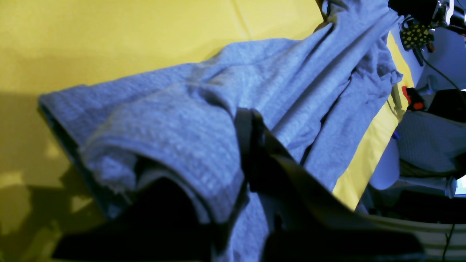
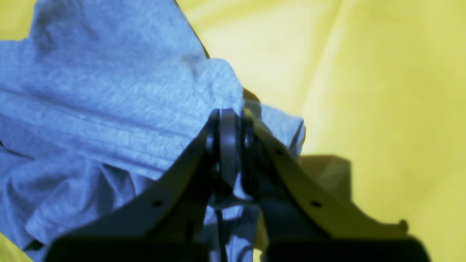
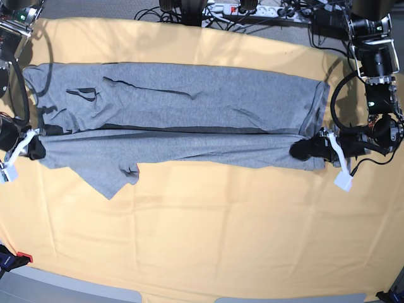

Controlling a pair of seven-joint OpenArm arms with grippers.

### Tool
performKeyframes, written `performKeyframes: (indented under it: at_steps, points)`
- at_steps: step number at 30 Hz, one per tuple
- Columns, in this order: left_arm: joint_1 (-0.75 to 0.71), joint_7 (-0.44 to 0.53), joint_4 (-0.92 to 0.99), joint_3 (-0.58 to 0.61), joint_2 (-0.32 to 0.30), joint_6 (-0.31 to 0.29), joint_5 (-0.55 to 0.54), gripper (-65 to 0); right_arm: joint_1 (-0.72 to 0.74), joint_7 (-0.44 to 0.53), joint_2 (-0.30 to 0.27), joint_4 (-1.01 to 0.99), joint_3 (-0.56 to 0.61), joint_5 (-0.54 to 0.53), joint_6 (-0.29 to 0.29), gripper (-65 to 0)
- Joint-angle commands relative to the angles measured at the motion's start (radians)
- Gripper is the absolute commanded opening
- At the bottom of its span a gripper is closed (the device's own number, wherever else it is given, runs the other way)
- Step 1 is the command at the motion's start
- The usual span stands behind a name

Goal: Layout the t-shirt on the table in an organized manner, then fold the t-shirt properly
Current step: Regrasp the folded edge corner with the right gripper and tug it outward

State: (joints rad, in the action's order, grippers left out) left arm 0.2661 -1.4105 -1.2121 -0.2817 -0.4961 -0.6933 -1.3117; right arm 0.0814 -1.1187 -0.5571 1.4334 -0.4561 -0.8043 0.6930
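The grey t-shirt (image 3: 177,95) lies stretched across the far half of the table (image 3: 221,233), its near long edge doubled over into a band, with one sleeve (image 3: 113,177) hanging out toward the front. My left gripper (image 3: 304,150) is at the shirt's right end, shut on the bunched cloth. In the left wrist view its fingers (image 1: 251,145) pinch folds of the t-shirt (image 1: 182,120). My right gripper (image 3: 35,148) holds the left end. In the right wrist view that gripper (image 2: 230,134) is shut on the t-shirt's (image 2: 91,91) edge above the table (image 2: 382,91).
Cables and a power strip (image 3: 246,9) run along the table's far edge. Both arm bases (image 3: 377,57) stand at the far corners. A small red object (image 3: 23,257) sits at the front left corner. Equipment (image 1: 429,138) lies beyond the table's edge.
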Motion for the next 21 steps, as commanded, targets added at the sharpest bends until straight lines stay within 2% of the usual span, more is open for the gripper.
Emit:
performKeyframes:
  at_steps: [1,2,3,4,7,8,9,12,15,17,21]
  points:
    - [0.018,0.014,-0.016,-0.008,-0.019,-0.005,-0.024,-65.0,0.010,0.018,-0.028,0.020,-0.007,-0.007,0.005,-65.0]
    - [0.016,0.014,-0.016,-0.008,-0.019,-0.005,-0.025,-65.0,0.010,0.016,-0.027,0.020,-0.007,-0.006,0.005,-65.0]
    - [0.013,0.014,-0.016,-0.008,-0.019,-0.005,-0.025,-65.0,0.010,0.012,-0.028,0.020,-0.008,-0.007,0.005,-62.4]
    - [0.012,0.014,-0.016,-0.008,-0.019,-0.005,-0.031,-59.8,0.012,0.015,-0.029,0.020,-0.008,-0.007,0.005,-54.8]
    - [-0.004,0.014,-0.016,-0.008,-0.019,-0.005,-0.048,-33.0,0.018,0.015,-0.050,0.020,-0.008,-0.007,0.005,-30.0]
    - [-0.010,0.014,-0.016,-0.008,-0.019,-0.005,-0.051,-25.7,0.018,0.014,-0.063,0.020,-0.008,-0.007,0.005,-25.6]
    - [-0.018,0.014,-0.016,-0.008,-0.019,-0.005,-0.050,-21.3,0.018,0.016,-0.076,0.020,-0.009,-0.011,0.005,-24.4]
    - [-0.040,0.014,-0.016,-0.009,-0.019,-0.005,-0.050,-19.6,0.018,0.024,-0.109,0.020,-0.011,-0.077,-0.024,-24.5]
    - [-0.059,0.014,-0.016,-0.009,-0.019,-0.005,-0.050,-19.6,0.021,0.025,-0.113,0.020,-0.011,-0.180,-0.031,-24.5]
    - [-0.065,0.014,-0.016,-0.008,-0.019,-0.005,-0.050,-19.6,0.030,0.025,-0.099,0.020,-0.011,-0.222,-0.031,-24.5]
    - [-0.066,0.014,-0.016,-0.008,-0.019,-0.005,-0.050,-19.6,0.079,0.025,-0.032,0.020,-0.008,-0.212,-0.002,-24.5]
